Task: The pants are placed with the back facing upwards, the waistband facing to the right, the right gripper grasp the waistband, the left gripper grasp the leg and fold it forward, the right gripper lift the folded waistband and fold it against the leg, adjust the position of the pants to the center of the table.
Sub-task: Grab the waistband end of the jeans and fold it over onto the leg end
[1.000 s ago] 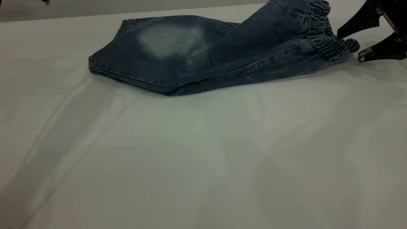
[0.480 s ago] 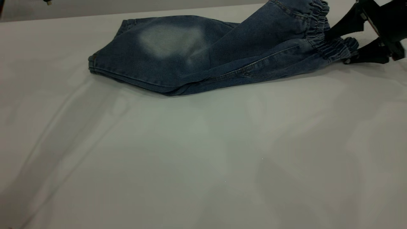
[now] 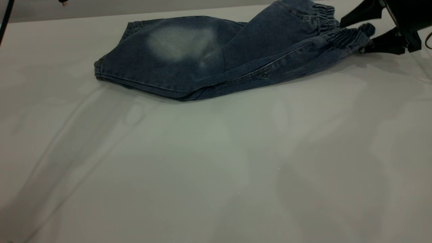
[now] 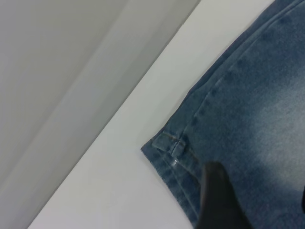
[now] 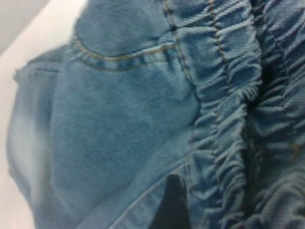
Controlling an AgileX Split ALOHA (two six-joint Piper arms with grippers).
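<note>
The pants point(image 3: 209, 57) lie folded lengthwise at the far side of the table point(image 3: 216, 162), with a plain half and its faded patch point(image 3: 182, 40) on top. The leg is hidden underneath. The gathered waistband point(image 3: 341, 33) points right and is raised off the table. My right gripper point(image 3: 350, 38) is open, one finger above the waistband point(image 5: 228, 119) and one below; a single finger point(image 5: 174, 205) shows against the denim. My left gripper point(image 4: 259, 210) hovers open over the hem corner point(image 4: 171, 145), its dark finger point(image 4: 217, 200) above the denim.
The table's far edge point(image 3: 67, 17) runs just behind the pants, with a grey wall beyond. A dark cable point(image 3: 6, 20) hangs at the far left corner. Bare tabletop stretches across the whole near half.
The right gripper moved left onto the waistband, then a little further, and the waistband end shifted with it. The gap between its fingers looks unchanged. The leg end has not moved.
</note>
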